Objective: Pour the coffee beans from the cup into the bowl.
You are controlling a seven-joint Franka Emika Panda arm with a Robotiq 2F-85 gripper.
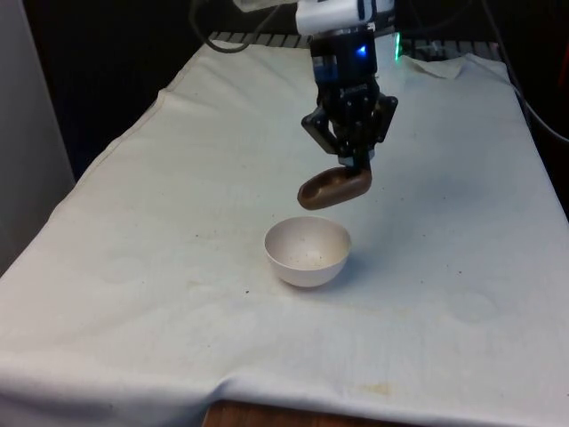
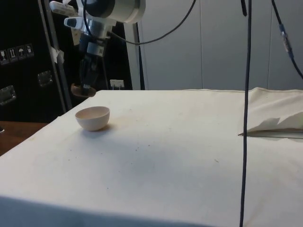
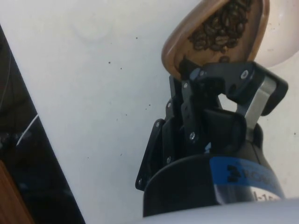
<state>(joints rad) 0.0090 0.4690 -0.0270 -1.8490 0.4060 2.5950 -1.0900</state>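
The gripper [image 1: 355, 163] was clamped on the rim of a brown cup [image 1: 334, 189], tilted above the white bowl [image 1: 307, 251]. Coffee beans [image 3: 222, 27] lay inside the cup.

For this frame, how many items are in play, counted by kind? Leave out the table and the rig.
Cups: 1, the brown cup tipped in the gripper above the bowl, with coffee beans inside.
Bowls: 1, the white bowl on the cloth.
Total: 2.
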